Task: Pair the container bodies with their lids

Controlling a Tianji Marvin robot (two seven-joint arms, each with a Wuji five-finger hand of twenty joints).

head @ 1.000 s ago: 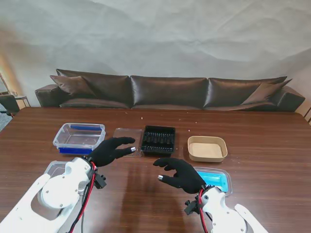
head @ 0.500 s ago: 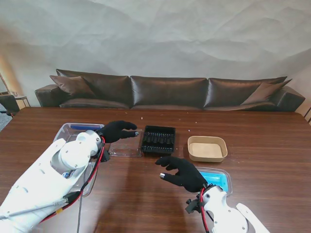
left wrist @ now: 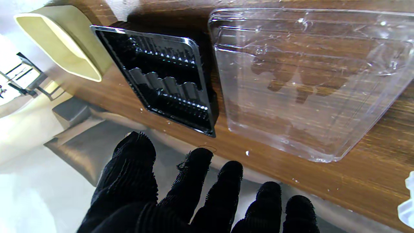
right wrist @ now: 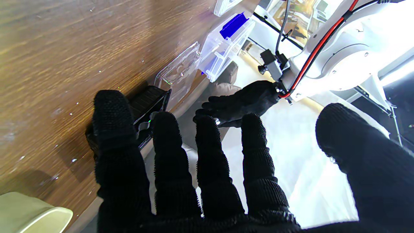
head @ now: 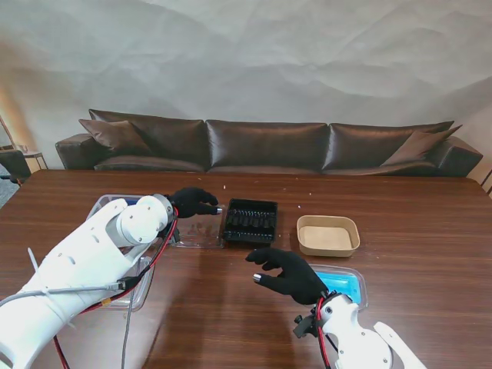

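A wooden surface (head: 415, 231) holds unpaired containers. The robot's left hand (head: 192, 203), fingers spread and holding nothing, hovers over a clear flat lid (head: 198, 231) lying just beside a black ridged tray (head: 250, 221). The right hand (head: 286, 274), also spread and empty, hangs nearer to me, partly in front of a blue-bottomed container (head: 342, 284). A tan bowl (head: 328, 235) and a clear bin (head: 114, 206) sit uncovered. No lid appears fitted yet; judging by this, all the pairing remains.
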